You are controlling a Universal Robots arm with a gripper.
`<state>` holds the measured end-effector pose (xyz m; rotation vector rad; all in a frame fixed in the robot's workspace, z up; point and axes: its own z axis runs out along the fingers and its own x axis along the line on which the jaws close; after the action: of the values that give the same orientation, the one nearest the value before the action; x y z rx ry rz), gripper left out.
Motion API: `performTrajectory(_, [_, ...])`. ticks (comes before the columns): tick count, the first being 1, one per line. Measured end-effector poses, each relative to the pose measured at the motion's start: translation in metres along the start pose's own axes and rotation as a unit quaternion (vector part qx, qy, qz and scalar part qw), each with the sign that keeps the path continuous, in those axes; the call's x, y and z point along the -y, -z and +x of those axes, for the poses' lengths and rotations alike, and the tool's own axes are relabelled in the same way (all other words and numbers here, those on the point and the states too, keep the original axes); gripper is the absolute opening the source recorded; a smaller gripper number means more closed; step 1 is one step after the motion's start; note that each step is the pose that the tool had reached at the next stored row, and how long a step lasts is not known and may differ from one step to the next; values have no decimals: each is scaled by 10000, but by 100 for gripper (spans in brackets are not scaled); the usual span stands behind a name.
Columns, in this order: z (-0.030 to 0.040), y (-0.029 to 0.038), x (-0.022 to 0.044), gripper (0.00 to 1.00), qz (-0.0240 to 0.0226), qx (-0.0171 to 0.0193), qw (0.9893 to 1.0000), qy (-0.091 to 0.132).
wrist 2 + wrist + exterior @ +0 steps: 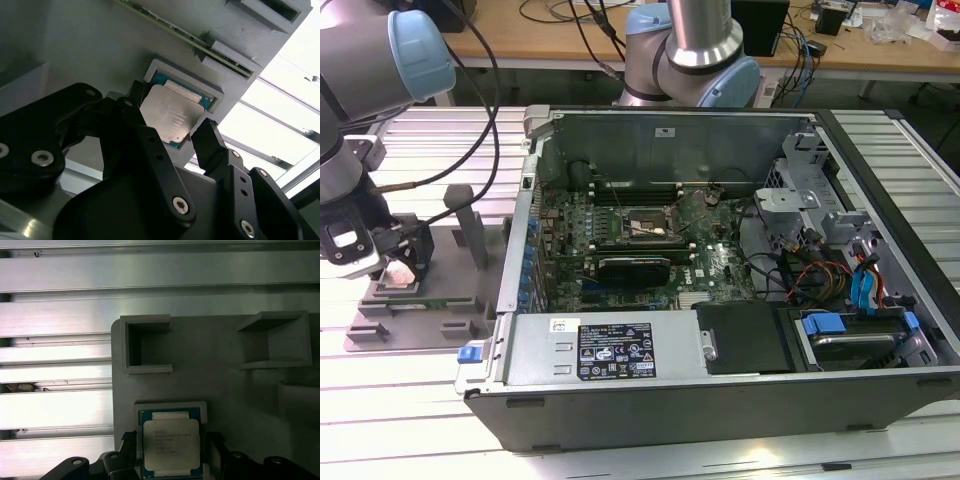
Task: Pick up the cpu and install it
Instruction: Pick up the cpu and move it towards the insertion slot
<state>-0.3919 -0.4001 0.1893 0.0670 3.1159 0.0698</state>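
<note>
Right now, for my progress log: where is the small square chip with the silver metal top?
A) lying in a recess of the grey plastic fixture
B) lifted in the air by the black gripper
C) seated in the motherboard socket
A: the silver-topped square cpu lies in the grey plastic fixture recess, the black gripper open on either side.
</note>
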Motion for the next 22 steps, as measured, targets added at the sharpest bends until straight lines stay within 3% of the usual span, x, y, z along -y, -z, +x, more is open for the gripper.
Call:
performTrajectory(5, [0,-1,0,66,1,-1,10000,0])
performTrajectory(6, [1,-2,0,58,1,-1,10000,-1])
performTrajectory(11, [0,-3,0,55,2,-2,10000,0])
performTrajectory(22, [0,0,2,55,-20,0,10000,-3])
